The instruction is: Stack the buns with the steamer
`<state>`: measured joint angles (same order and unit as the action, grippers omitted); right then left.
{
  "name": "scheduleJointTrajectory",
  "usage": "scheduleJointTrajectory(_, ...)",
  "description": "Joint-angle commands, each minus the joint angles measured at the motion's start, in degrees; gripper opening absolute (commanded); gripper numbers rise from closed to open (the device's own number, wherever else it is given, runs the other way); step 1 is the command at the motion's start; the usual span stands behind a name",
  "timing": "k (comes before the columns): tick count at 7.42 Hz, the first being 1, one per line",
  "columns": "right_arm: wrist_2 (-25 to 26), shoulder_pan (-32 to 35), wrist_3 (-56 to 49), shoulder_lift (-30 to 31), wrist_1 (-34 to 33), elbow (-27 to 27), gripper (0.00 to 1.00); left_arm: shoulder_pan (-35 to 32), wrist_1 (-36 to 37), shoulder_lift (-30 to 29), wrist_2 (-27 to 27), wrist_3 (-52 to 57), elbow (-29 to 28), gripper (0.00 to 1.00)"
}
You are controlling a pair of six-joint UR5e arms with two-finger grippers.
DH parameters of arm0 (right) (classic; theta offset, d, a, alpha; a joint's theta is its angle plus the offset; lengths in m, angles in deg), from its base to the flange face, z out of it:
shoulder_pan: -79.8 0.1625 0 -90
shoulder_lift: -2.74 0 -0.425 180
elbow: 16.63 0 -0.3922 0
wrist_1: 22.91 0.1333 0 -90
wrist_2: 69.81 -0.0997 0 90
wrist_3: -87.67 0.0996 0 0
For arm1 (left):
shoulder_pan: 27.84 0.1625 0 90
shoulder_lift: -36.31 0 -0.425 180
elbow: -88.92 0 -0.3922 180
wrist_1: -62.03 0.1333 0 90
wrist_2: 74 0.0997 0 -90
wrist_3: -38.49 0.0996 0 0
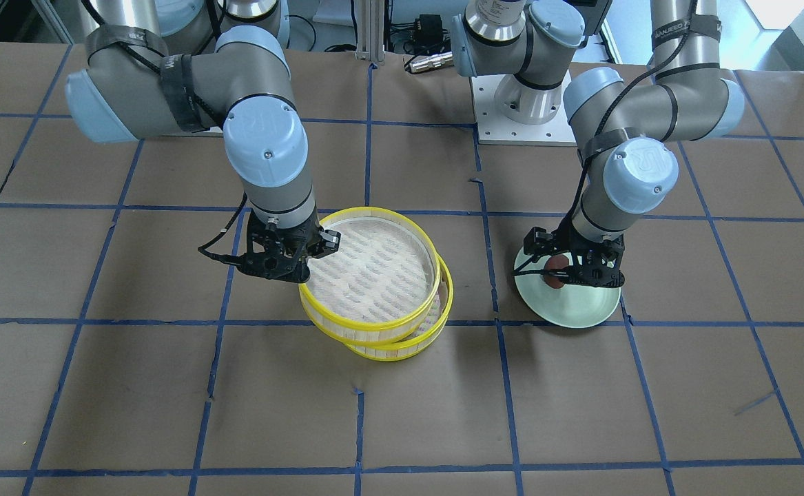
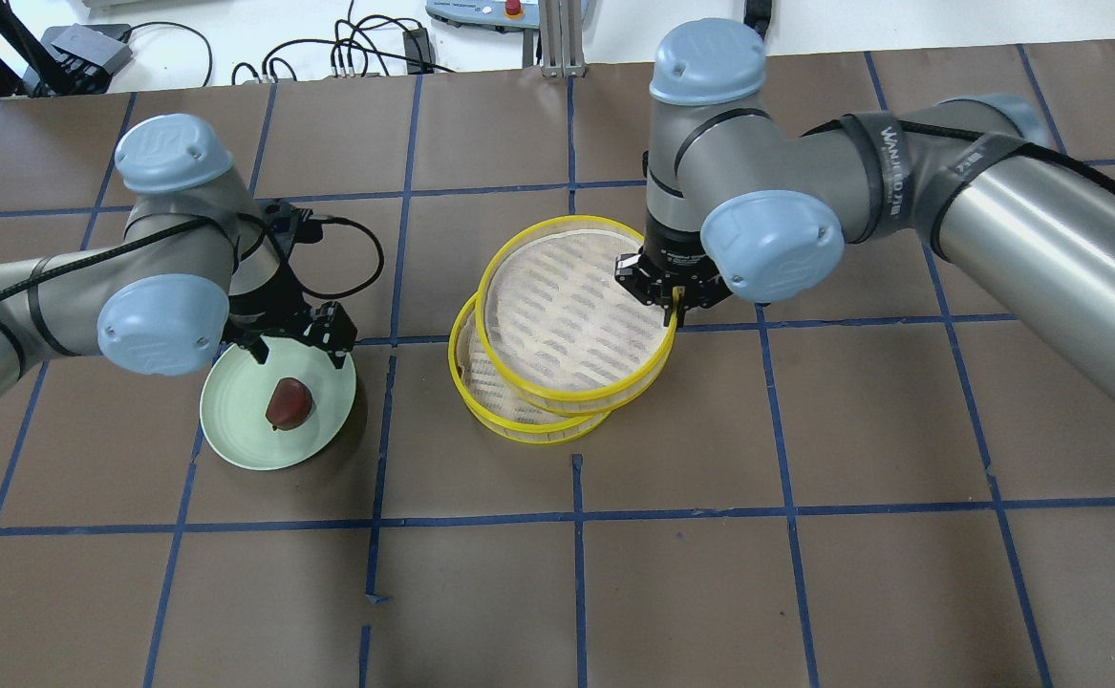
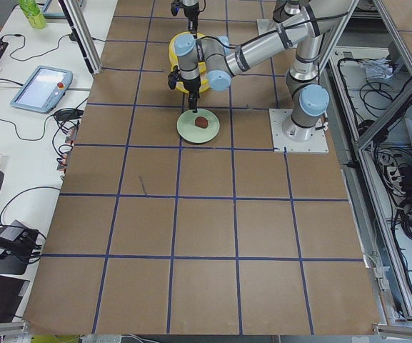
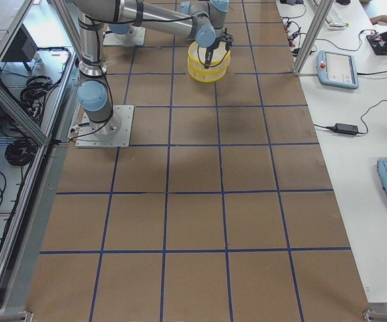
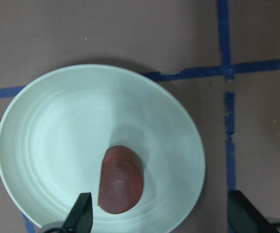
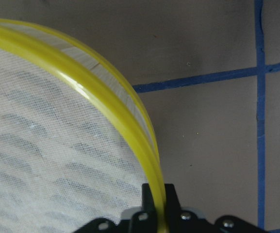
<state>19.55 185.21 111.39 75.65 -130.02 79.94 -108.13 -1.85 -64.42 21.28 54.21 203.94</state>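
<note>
1. Two trays and one plate carry this job. Nearest the robot, the pale green plate (image 5: 57, 136) sits on the table (image 2: 805, 573) with the reddish-brown bun (image 5: 121, 187) lying on it, off centre.
2. Just above it hangs the left gripper (image 5: 161, 212), jaws spread wide and holding nothing. The bun lies between the fingertips, closer to one of them, and is not gripped.
3. Further along, the lower tray (image 2: 517, 413) rests on the table, mostly covered.
4. Over it, shifted away from the robot and to its right, is the upper tray (image 2: 557, 315), its mesh floor bare. The right gripper (image 6: 157, 194) is clenched on the yellow rim, one finger inside and one outside. I cannot tell whether this tray bears on the lower one.
5. No white bun shows anywhere; it may lie hidden in the covered lower tray.
6. By that reading the job is about halfway at best. The upper tray is not yet squared on the lower one, and the brown bun has yet to be picked up and put in it.
</note>
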Motion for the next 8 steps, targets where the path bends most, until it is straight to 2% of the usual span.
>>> scheduleJointTrajectory(1, -0.2, 1.0, 1.2, -1.3, -0.2, -0.2, 0.08, 2.3, 0.2, -0.4, 0.7, 3.3, 4.1, 0.81)
scheduleJointTrajectory(3, -0.2, 1.3, 1.2, -2.1, -0.2, -0.1, 0.08, 2.4, 3.5, -3.8, 0.5, 3.3, 4.5, 0.64)
scheduleJointTrajectory(4, -0.2, 2.0, 2.3, -2.2, -0.2, -0.1, 0.08, 2.3, 4.3, -4.0, 0.5, 3.3, 4.4, 0.42)
scheduleJointTrajectory(5, -0.2, 2.5, 2.9, -2.4, -0.3, 0.0, 0.08, 2.3, 5.1, -3.7, 0.6, 3.3, 3.5, 0.10)
scheduleJointTrajectory(6, -0.2, 2.5, 2.9, -2.5, -0.3, 0.0, 0.08, 2.2, 6.9, -3.7, 0.6, 3.2, 1.3, 0.00)
scheduleJointTrajectory(8, -0.2, 2.5, 2.8, -2.6, -0.4, -0.1, 0.08, 1.4, 6.3, -2.5, 1.0, 3.3, -2.9, 0.00)
